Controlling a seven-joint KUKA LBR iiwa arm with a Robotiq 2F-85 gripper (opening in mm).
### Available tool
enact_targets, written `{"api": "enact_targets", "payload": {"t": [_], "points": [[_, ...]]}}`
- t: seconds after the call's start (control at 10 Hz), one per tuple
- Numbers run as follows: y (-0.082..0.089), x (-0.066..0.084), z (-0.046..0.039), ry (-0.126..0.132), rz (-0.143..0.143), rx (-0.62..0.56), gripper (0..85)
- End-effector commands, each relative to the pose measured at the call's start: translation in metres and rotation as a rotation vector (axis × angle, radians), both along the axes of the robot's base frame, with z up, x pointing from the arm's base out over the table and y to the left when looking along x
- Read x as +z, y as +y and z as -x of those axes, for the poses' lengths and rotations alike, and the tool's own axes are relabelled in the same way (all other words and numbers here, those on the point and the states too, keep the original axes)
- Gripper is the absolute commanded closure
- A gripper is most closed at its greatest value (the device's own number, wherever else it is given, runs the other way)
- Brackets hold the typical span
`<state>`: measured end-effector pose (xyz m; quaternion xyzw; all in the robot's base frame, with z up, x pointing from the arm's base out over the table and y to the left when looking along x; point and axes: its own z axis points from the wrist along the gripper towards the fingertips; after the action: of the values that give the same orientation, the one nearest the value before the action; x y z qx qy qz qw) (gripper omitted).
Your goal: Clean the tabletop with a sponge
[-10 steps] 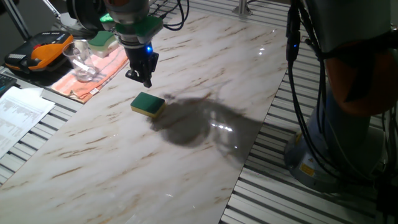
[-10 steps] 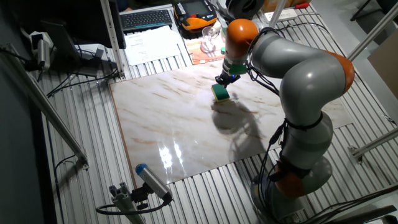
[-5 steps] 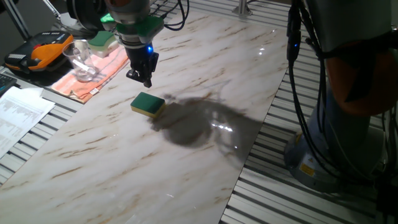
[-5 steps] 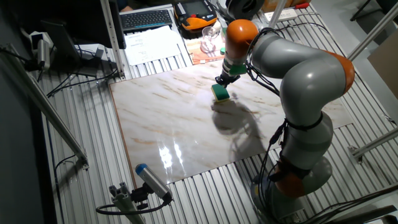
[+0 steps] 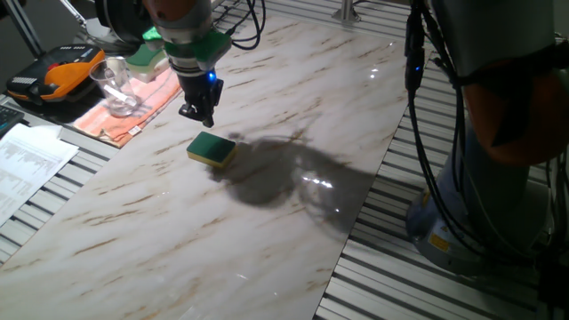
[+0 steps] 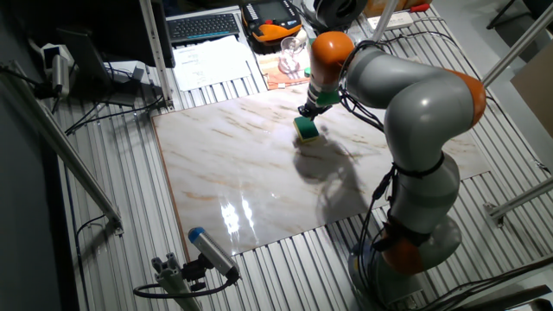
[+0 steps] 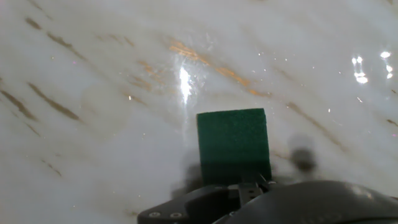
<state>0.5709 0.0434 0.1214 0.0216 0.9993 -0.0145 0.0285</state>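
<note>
A: What is the counter like?

B: It is a long shiny white marble-look tabletop [image 5: 293,107] with thin brown lines in it. Lamps shine back off it in bright spots. All around it runs a grey floor of metal slats [image 6: 285,259].

A: Where is the sponge?

B: The small block sponge with a dark green rough top and soft yellow body [image 5: 212,149] lies flat on the white slab, near the middle of its far half. From the hand view only its green top [image 7: 234,144] shows, a neat rectangle.

A: And the robot?

B: The black two-finger gripper [image 5: 201,114] hangs above the sponge, not touching it. Its jaws look pressed close together, holding nothing. The arm's dark shadow falls on the slab just beside the sponge.

A: What else is in the room?

B: A pink cloth [image 5: 133,102] lies past the slab's edge with a clear glass cup [image 5: 114,86] on it. A paler green and yellow sponge [image 5: 147,55] sits behind. A white paper sheet [image 5: 27,164] lies nearby
</note>
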Motion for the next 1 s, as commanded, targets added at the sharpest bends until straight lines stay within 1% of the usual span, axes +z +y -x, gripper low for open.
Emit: {"api": "enact_targets", "payload": {"t": [0.0, 0.1, 0.2, 0.3, 0.5, 0.6, 0.7, 0.9], "points": [[0.000, -0.002, -0.0017, 0.007, -0.011, 0.008, 85.0], [0.002, -0.007, -0.0038, 0.038, -0.014, 0.020, 85.0], [0.004, -0.012, -0.0053, 0.072, -0.022, 0.033, 85.0], [0.006, -0.015, -0.0053, 0.084, -0.041, 0.040, 85.0], [0.007, -0.021, -0.0076, 0.043, -0.035, 0.050, 85.0], [0.007, -0.024, -0.0092, 0.032, -0.028, 0.050, 85.0], [0.007, -0.027, -0.0108, 0.028, -0.027, 0.050, 85.0], [0.007, -0.032, -0.0133, 0.028, -0.021, 0.058, 85.0]]}}
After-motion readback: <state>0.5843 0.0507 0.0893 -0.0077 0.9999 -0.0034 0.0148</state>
